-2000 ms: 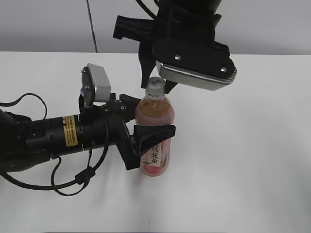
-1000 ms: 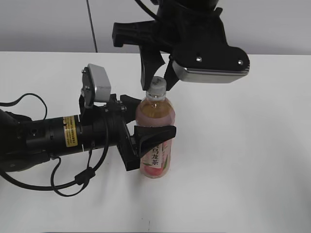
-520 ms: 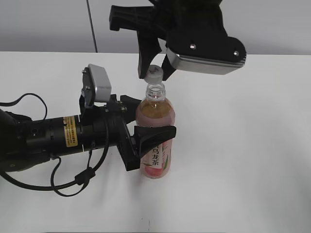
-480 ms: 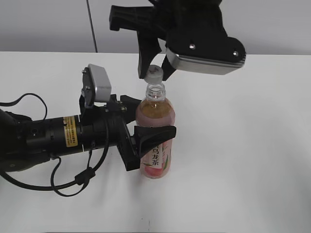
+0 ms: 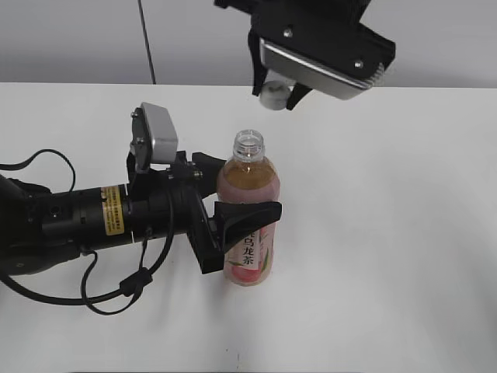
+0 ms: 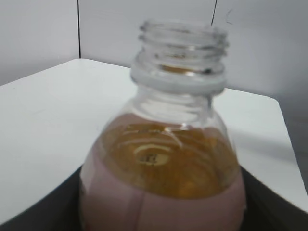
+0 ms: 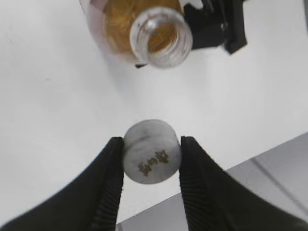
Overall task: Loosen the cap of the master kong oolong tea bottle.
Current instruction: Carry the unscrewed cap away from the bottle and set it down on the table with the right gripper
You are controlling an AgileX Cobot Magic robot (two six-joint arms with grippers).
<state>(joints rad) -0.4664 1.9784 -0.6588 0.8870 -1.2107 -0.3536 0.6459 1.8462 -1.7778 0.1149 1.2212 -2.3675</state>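
The master kong oolong tea bottle [image 5: 247, 214] stands upright on the white table with its threaded neck open; it also shows in the left wrist view [image 6: 163, 163] and in the right wrist view [image 7: 149, 29]. My left gripper [image 5: 233, 206] is shut around the bottle's body at label height, its jaws showing as dark edges beside the bottle [image 6: 159, 211]. My right gripper [image 5: 273, 95] is shut on the white cap [image 5: 272, 94], held in the air above and to the right of the bottle's mouth. The cap [image 7: 152, 152] sits between the two black ribbed fingers [image 7: 151, 156].
The white table [image 5: 388, 233] stretches to the right and front of the bottle. The left arm with its cables [image 5: 70, 225] lies along the table's left side. A grey wall [image 5: 78, 39] rises behind the table's back edge.
My right gripper has lifted the cap off the bottle's neck and carried it up and to the right. The bottle and the left gripper have stayed in place.
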